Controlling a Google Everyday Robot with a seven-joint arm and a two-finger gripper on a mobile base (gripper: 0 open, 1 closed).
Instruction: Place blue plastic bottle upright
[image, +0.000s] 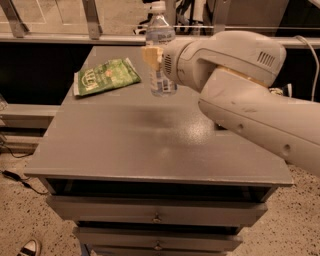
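The blue plastic bottle (161, 75) is clear and bluish with a white cap and a white-and-blue label. It is held upright at the far middle of the grey table (150, 145). My gripper (156, 54) comes in from the right and is shut around the bottle's middle; a tan fingertip (150, 54) shows on its left side. I cannot tell whether the bottle's base touches the tabletop. The white arm hides the table's right rear part.
A green chip bag (106, 76) lies flat at the table's far left. A metal railing (90, 20) runs behind the table. Drawers (155, 215) sit below the front edge. A shoe tip (27, 247) is on the floor at lower left.
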